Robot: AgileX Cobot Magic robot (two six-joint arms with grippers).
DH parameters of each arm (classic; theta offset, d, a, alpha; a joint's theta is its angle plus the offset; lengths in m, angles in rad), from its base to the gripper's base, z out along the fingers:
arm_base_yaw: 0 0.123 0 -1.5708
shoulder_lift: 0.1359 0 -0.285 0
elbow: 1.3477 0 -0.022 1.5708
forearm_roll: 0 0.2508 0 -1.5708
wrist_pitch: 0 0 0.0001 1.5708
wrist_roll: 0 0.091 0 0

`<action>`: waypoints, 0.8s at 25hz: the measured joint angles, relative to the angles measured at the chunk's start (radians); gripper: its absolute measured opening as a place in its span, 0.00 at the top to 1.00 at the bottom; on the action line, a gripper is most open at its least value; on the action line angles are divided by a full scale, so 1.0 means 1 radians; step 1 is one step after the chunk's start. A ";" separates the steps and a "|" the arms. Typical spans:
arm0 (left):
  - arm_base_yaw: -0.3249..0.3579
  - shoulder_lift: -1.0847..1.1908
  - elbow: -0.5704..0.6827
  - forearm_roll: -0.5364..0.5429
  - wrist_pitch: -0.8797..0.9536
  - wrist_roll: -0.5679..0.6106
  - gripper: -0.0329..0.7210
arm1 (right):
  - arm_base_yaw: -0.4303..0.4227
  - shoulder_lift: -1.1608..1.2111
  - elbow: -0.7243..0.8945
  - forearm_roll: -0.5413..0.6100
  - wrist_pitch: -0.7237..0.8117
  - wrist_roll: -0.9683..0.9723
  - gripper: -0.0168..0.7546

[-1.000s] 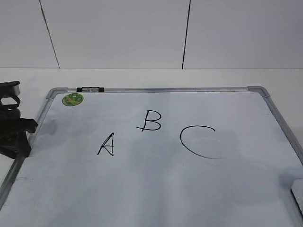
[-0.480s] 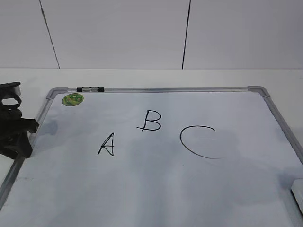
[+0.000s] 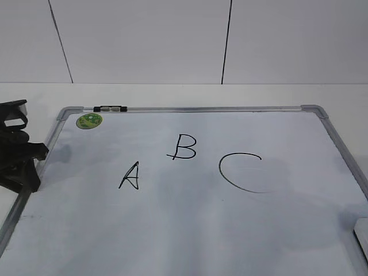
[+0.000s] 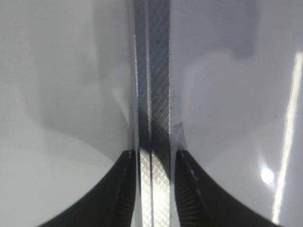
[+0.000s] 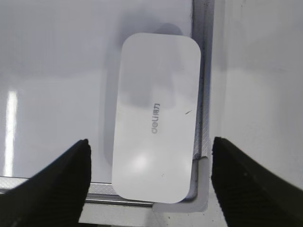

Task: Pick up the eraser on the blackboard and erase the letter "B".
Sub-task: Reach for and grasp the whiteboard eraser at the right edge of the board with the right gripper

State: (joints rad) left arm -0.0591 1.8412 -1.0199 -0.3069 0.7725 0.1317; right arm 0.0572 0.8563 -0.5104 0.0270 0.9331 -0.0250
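"A", "B", "C" on the blackboard (image 3: 322, 123); grey lettering on the eraser (image 5: 156, 156)

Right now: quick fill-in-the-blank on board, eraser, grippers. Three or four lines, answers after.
1. The eraser lies in a ___ of the blackboard, against its frame.
2. The right gripper hovers over the eraser with its jaws ___.
3. On the board, the letter "B" sits between the "A" and the ___.
4. The left gripper straddles the board's ___.

Answers: corner; open; "C"; frame
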 joint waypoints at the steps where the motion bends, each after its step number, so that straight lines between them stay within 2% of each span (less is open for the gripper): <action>1: 0.000 0.000 0.000 0.000 0.000 0.000 0.69 | 0.000 0.000 0.000 0.000 0.000 0.000 0.18; 7: 0.002 0.000 0.000 -0.002 0.006 0.000 0.76 | 0.000 0.000 0.000 0.000 0.012 0.000 0.20; 20: 0.004 0.002 0.000 -0.002 0.010 0.000 0.76 | 0.000 0.000 -0.006 -0.002 0.092 0.000 0.20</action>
State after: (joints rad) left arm -0.0552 1.8427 -1.0199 -0.3092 0.7828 0.1317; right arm 0.0572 0.8563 -0.5159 0.0246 1.0250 -0.0250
